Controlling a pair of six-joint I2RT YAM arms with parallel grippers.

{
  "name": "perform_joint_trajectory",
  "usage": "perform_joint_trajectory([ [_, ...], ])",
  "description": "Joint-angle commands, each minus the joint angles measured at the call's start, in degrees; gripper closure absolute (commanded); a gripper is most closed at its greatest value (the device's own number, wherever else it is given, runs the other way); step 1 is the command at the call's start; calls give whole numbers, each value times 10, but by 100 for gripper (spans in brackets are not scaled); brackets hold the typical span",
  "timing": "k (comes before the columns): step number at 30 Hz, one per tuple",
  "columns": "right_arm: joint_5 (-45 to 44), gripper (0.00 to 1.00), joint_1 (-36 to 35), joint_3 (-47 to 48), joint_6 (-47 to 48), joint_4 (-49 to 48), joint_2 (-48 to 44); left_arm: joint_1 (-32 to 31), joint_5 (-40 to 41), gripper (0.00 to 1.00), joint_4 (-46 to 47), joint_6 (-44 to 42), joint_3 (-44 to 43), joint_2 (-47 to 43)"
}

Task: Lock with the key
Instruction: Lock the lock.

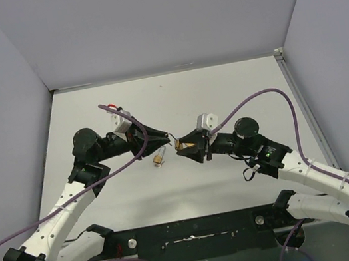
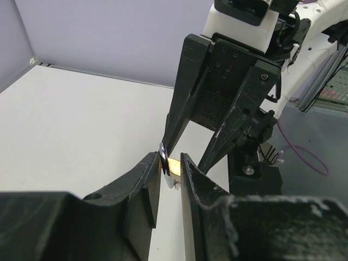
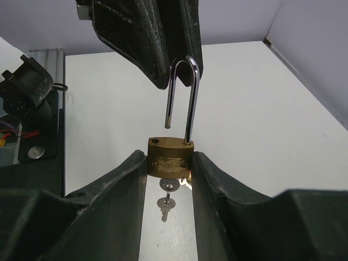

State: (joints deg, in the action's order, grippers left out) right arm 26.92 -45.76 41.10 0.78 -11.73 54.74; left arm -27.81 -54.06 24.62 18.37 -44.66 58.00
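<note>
Right gripper (image 3: 169, 161): narrow, clamped on the brass body of the padlock (image 3: 169, 166), one finger on each side face.
Left gripper (image 2: 169, 161): narrow, still closing on the bend of the shackle (image 3: 190, 103) at the top of the right wrist view.
Where the padlock is: held in the air between the two grippers at the middle of the top view, above the table (image 3: 255, 119).
Long axis: from body to shackle it runs straight from the right gripper toward the left one, upright in the right wrist view.
Shackle: open; its free leg ends above the body, apart from it and a little right of its hole.
Keys (image 3: 167, 189): just below the body, between the right fingers. I cannot tell if one sits in the keyhole.
Coming move, as I judge it: line the leg up, then push along that axis.
On the table: a small brass and silver thing (image 1: 158, 159), lower left of the padlock, too small to tell.
</note>
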Motion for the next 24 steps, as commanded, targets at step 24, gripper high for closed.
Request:
perform_joint_trajectory([
  [24,-27,100,-15,21,23,-24,-9,-8,31,100,-41,-17,-32,2],
])
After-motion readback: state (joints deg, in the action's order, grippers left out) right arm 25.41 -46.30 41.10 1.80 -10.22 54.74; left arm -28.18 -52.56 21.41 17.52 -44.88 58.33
